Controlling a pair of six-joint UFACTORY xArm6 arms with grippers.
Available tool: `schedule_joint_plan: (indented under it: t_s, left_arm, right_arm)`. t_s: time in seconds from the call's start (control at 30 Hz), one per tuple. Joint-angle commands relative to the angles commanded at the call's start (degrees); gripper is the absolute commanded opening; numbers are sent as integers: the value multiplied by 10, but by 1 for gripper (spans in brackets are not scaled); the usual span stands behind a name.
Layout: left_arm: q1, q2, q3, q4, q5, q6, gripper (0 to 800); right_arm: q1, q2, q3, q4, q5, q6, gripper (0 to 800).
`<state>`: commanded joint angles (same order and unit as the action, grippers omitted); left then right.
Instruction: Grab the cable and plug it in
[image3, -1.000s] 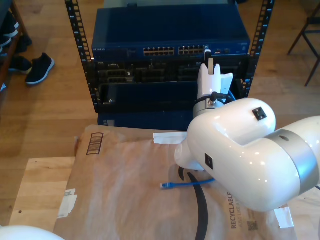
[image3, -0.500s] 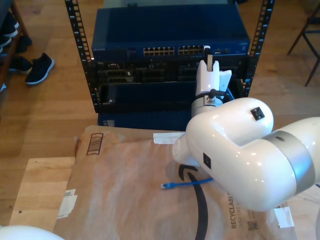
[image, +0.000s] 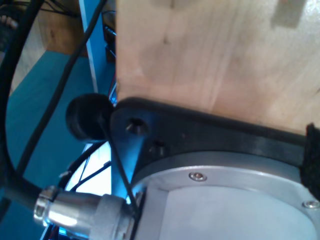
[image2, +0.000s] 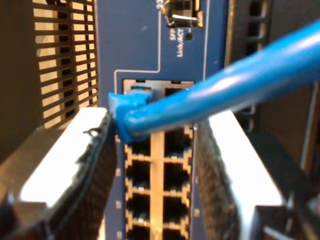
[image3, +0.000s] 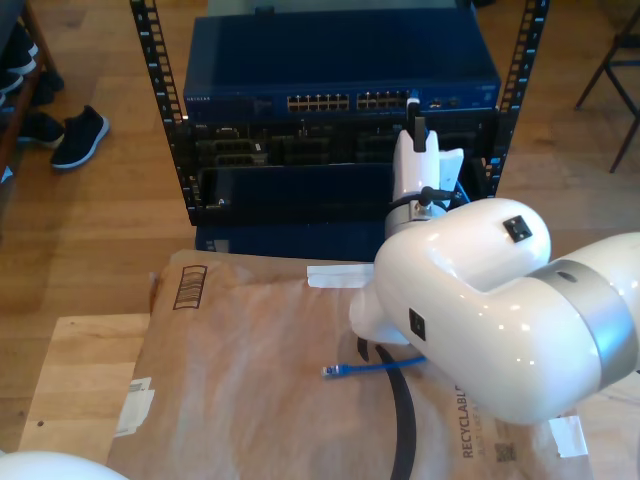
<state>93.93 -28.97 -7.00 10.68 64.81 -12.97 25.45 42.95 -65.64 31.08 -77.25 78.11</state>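
Note:
The cable (image2: 210, 95) is bright blue. Its plug end (image2: 131, 97) sits at a top port of the blue switch (image2: 135, 40). My second gripper (image2: 154, 125) stands open at the port block. The cable lies against one pad (image2: 95, 150) and crosses over the other finger (image2: 225, 150), with a wide gap between the pads. In the exterior view my second gripper (image3: 416, 112) is up at the switch's port row (image3: 350, 101), toward that view's right. The cable's other end (image3: 335, 371) lies on the brown paper.
The switch (image3: 340, 65) sits in a black rack (image3: 160, 110) behind the paper-covered table (image3: 250, 380). The white arm (image3: 480, 300) covers the exterior view's right half. The first wrist view holds a wood panel (image: 215, 55), a black bracket (image: 200, 135) and black leads (image: 15, 165).
The second arm swayed slightly toward the exterior view's left, then came back. The gripper stays at the port row. The cable end on the paper barely shifted.

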Motion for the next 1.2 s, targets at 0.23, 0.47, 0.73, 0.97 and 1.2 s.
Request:
schedule_joint_plan:
  t_s: [0.23, 0.47, 0.73, 0.97, 1.2]
  left_arm:
    - [0, 0, 0, 0, 0, 0, 798]
    - [0, 0, 0, 0, 0, 0, 799]
    - [0, 0, 0, 0, 0, 0, 799]
    - [0, 0, 0, 0, 0, 0, 799]
    - [0, 0, 0, 0, 0, 0, 799]
  right_arm:
    - [6, -98, 125, -47, 13, 2, 374]
    - [-11, -212, 214, -118, 149, -3, 480]
    - [-116, -378, 286, -258, 405, -33, 689]
    - [-233, -455, 311, -369, 559, -38, 794]
    - [-328, -542, 327, -457, 727, -39, 796]
